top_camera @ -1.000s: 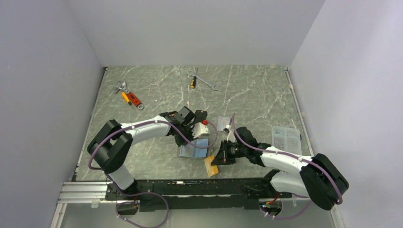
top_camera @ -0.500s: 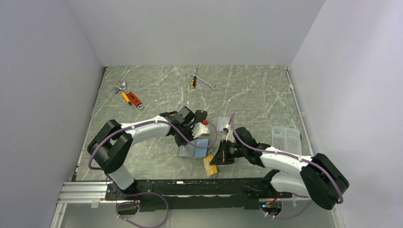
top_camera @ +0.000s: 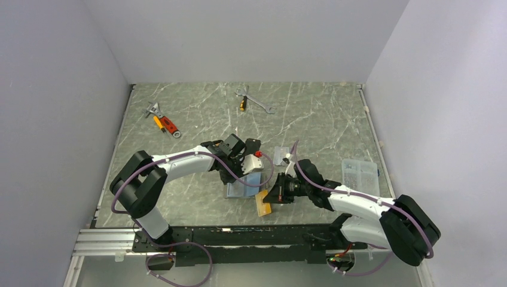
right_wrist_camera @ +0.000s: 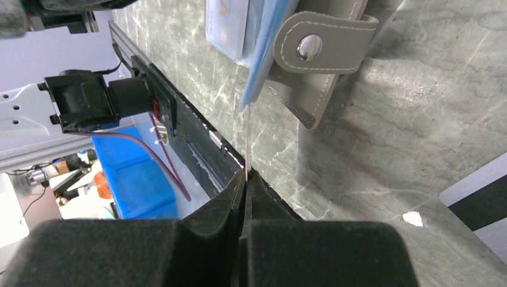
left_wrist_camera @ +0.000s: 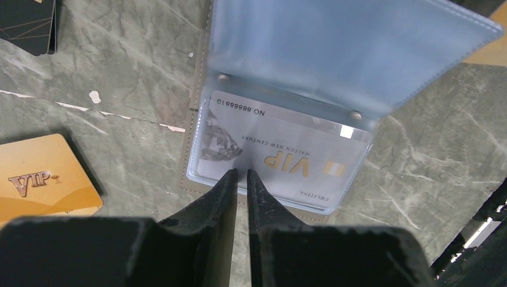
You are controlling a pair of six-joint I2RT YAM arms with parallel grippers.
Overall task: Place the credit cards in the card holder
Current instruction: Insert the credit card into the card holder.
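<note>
Nearest the arm bases, just on the near-right side of the card holder (left_wrist_camera: 335, 54), the right hand (right_wrist_camera: 245, 176) is clamped tight on an orange card (top_camera: 263, 204). In its own wrist view the card shows only as a thin edge running out from between the fingers toward the holder's strap.

The card holder lies open on the bench (top_camera: 323, 119), with its light blue flap standing up and its grey strap with a metal snap hanging off one side. A silver-grey card (left_wrist_camera: 281, 158) marked VIP sits inside its clear pocket.

The left hand (left_wrist_camera: 240, 174) comes at the holder from the far side. Its fingers are a narrow slit apart with nothing between them, and the tips are over the edge of that pocket.

A second orange card (left_wrist_camera: 42, 179) lies flat just beside the holder. A black card (left_wrist_camera: 27, 21) lies a little further off on the same side.

Beyond the holder, to its far right, lies a white card (top_camera: 281, 153) with a black stripe. A clear box (top_camera: 360, 173) sits well to the holder's right. Far behind the holder are a wrench (top_camera: 254, 100) and, to its left, a red-handled tool (top_camera: 162, 124).
</note>
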